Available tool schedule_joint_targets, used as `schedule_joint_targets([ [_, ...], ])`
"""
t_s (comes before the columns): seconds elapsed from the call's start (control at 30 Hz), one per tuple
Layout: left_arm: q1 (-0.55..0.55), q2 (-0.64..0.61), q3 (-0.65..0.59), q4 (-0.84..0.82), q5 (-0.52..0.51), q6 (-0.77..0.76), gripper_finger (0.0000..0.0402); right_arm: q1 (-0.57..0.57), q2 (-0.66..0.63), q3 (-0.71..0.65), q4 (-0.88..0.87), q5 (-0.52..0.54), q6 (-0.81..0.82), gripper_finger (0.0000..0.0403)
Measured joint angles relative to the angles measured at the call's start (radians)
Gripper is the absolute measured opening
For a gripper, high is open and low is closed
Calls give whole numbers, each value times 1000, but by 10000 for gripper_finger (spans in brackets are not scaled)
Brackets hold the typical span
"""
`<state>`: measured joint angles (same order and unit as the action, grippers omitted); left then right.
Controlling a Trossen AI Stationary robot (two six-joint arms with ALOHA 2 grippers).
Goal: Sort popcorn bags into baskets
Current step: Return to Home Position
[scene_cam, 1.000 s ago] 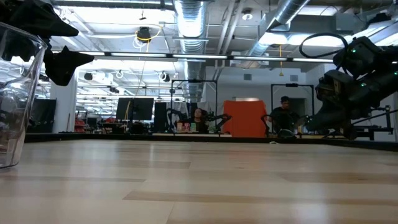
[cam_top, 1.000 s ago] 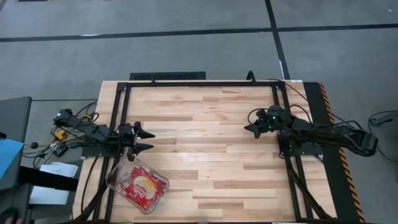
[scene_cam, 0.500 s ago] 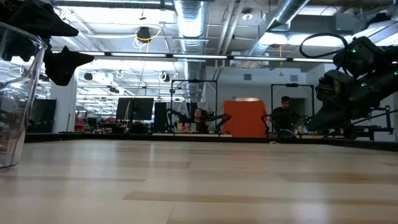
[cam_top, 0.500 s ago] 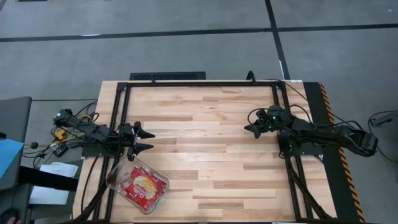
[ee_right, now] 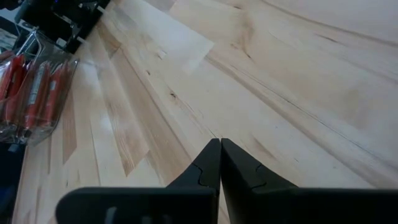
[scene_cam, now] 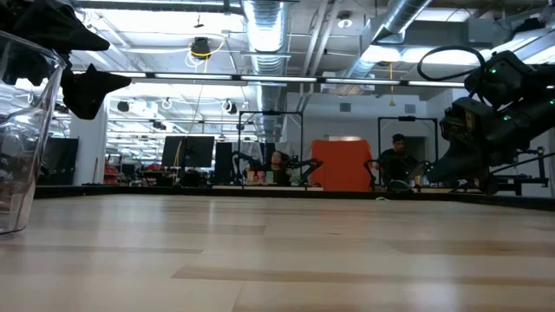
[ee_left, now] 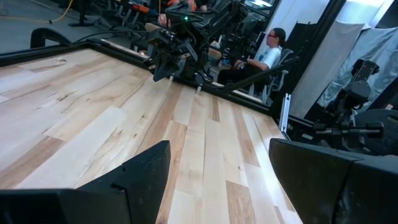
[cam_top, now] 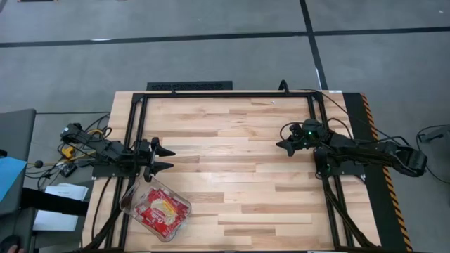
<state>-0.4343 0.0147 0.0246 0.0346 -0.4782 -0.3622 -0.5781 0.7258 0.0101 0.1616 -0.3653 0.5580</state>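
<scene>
Popcorn bags [cam_top: 160,209] near (left) end effector [cam_top: 171,159]

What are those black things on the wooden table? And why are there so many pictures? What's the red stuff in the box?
Those are two robot arms, the left arm and the right arm. Each ends in a gripper, which is like a hand with two fingers.

One picture looks straight down from above. In it, the left gripper is near the table's left edge with its fingers open. The right gripper is on the right side with its fingers shut. Neither holds anything.

Another picture is taken from table height. Two more come from little cameras on the arms' wrists, so you see each arm's own fingers up close.

On the wooden table sits a clear plastic tub with red popcorn bags inside. Far behind, people sit in the room.
</scene>
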Motion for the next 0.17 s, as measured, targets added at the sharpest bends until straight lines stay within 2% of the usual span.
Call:
schedule_joint_targets([
  [0.17,0,0,0,0,0,0,263,0,0,0,0,0,0,37],
])
